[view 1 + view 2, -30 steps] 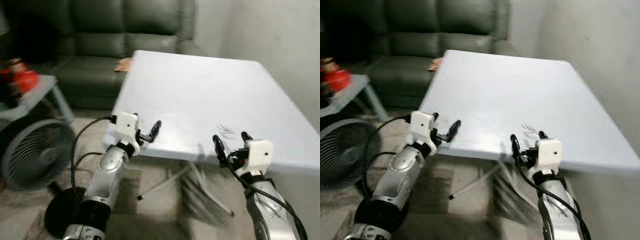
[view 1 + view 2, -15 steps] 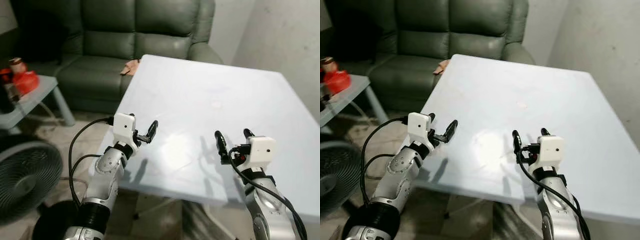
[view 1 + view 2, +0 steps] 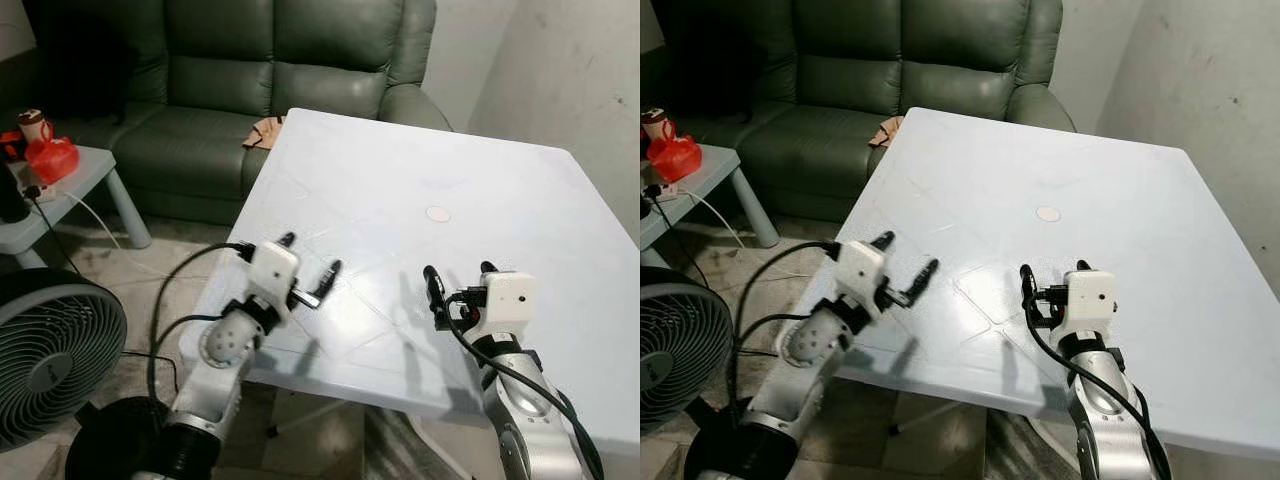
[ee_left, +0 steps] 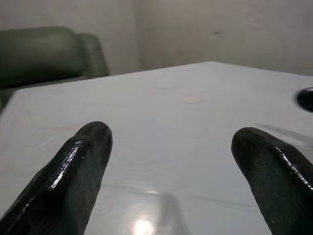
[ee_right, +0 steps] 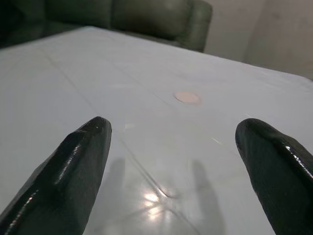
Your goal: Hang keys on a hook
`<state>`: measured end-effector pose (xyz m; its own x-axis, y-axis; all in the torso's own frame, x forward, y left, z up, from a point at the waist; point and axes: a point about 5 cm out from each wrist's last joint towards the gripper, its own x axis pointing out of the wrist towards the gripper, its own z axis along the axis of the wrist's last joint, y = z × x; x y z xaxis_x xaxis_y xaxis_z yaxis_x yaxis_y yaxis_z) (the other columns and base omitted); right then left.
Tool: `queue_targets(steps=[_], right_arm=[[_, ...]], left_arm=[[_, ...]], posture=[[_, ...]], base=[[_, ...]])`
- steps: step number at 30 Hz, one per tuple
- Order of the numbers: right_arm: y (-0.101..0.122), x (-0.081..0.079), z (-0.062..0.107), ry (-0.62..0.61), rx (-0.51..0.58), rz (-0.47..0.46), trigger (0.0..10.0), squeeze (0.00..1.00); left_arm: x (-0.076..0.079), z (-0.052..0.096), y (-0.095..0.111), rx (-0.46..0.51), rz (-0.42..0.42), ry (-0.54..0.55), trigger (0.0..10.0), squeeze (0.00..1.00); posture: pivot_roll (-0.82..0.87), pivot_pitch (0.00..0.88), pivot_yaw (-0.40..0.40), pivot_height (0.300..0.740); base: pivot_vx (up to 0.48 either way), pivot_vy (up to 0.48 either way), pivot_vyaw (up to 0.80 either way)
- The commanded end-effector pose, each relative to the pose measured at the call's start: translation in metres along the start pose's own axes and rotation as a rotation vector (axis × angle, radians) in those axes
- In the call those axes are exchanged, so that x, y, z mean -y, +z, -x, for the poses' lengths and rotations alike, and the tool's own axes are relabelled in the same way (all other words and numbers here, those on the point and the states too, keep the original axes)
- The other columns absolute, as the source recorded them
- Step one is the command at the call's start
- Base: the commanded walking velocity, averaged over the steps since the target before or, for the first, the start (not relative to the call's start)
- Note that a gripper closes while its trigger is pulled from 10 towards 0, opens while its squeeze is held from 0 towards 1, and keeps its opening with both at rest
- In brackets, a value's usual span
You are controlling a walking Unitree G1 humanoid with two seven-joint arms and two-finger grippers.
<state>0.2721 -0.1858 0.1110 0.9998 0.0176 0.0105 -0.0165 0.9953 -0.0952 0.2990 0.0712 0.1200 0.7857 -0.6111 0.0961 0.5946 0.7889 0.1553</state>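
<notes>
Both grippers, left (image 3: 312, 279) and right (image 3: 459, 287), hover with jaws wide open and empty over the white bench (image 3: 480, 190), but I can't spot keys or hook, so can't say which arm's nearer.

The white tabletop (image 3: 400, 200) looks smooth and glossy, like plastic, with glare spots. The fingers (image 4: 73, 171) are shiny black. The sofa (image 3: 250, 70) looks like matt green leather.

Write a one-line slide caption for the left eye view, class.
Both open grippers, left gripper and right gripper, held above a white table bearing a small round mark, a green sofa behind.
</notes>
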Motion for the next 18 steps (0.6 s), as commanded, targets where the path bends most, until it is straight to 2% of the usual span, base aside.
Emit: queue_targets(steps=[1,5,8,12,18], right_arm=[[-0.008,0.004,0.002,-0.018,-0.049,-0.002,10.0,0.00],[-0.014,0.008,0.006,-0.047,-0.080,0.036,10.0,0.00],[-0.021,0.009,0.012,-0.037,-0.104,0.013,10.0,0.00],[-0.025,0.010,0.017,-0.041,-0.098,0.014,10.0,0.00],[-0.023,0.009,0.021,-0.022,-0.063,-0.036,10.0,0.00]], left_arm=[[0.006,0.000,0.005,0.022,-0.037,-0.045,10.0,0.00],[0.017,0.003,0.002,0.021,-0.050,-0.091,10.0,0.00],[0.021,0.005,0.001,0.020,-0.045,-0.103,10.0,0.00],[0.022,0.005,0.001,0.020,-0.047,-0.108,10.0,0.00],[0.021,0.005,0.002,0.019,-0.048,-0.107,10.0,0.00]], posture=[[-0.05,0.025,-0.057,0.711],[-0.05,0.024,-0.057,0.711],[-0.06,0.024,-0.053,0.711],[-0.06,0.027,-0.049,0.711],[-0.06,0.033,-0.045,0.711]], base=[[0.000,0.000,0.00],[0.000,0.000,0.00],[0.000,0.000,0.00],[0.000,0.000,0.00],[0.000,0.000,0.00]])
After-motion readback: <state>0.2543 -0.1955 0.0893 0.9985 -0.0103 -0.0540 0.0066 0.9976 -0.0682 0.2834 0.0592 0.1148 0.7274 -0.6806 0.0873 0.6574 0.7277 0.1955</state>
